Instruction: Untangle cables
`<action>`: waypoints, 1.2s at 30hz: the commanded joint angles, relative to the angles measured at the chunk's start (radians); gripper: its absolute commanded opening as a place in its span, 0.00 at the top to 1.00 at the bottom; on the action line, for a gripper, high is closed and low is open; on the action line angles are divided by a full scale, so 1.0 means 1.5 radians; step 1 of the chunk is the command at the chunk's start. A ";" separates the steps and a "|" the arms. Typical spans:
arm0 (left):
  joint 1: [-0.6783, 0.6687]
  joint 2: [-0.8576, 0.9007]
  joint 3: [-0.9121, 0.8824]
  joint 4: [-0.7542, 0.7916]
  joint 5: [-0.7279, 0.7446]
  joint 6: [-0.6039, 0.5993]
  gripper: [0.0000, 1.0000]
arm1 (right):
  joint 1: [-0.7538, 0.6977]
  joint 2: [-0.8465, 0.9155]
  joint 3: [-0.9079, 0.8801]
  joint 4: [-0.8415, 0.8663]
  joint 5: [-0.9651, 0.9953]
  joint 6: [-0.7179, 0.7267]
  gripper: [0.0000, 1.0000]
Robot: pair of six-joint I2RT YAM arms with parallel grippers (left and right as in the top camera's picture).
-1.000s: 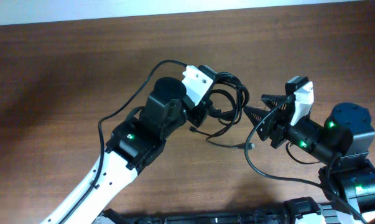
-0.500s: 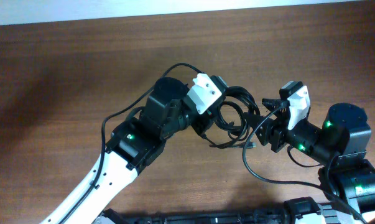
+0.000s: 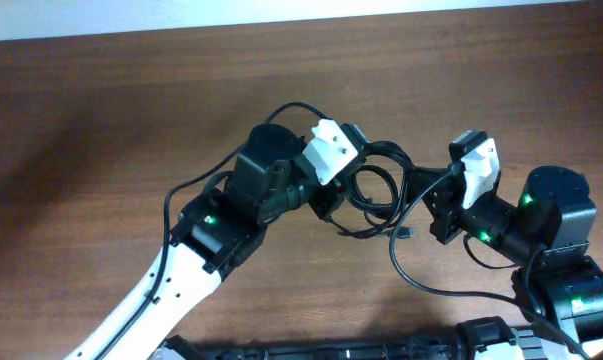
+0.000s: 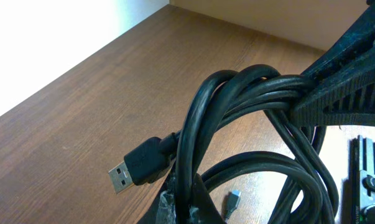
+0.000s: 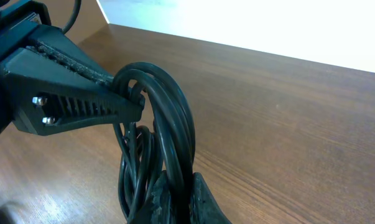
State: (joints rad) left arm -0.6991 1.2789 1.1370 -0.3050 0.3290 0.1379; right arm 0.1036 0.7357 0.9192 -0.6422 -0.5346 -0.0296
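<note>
— Anything to read here?
— Nothing legible. The USB plug (image 4: 134, 169) just left of the cables (image 4: 190, 134) shows plain black casing and bare metal; any mark on it is probably too small to make out.

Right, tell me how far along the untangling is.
Done: nothing; the cables are one twisted coil. In hand: the left tool and right tool are both clamped on that coil from opposite sides. Left: pulling the loops apart and freeing each cord, including the one with the USB plug.
</note>
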 commanded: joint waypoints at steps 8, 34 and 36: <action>0.001 -0.010 0.009 -0.030 -0.230 -0.152 1.00 | -0.004 -0.005 0.012 0.028 -0.015 0.028 0.96; 0.002 -0.010 0.009 -0.037 -0.313 -0.291 1.00 | -0.004 -0.005 0.012 0.077 0.126 0.284 0.96; 0.002 -0.010 0.009 -0.037 -0.313 -0.291 1.00 | -0.004 -0.005 0.012 0.077 0.144 0.311 0.96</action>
State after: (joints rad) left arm -0.7139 1.2789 1.1370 -0.3550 -0.0532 -0.2779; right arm 0.1047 0.7425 0.9192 -0.5434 -0.4419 0.2893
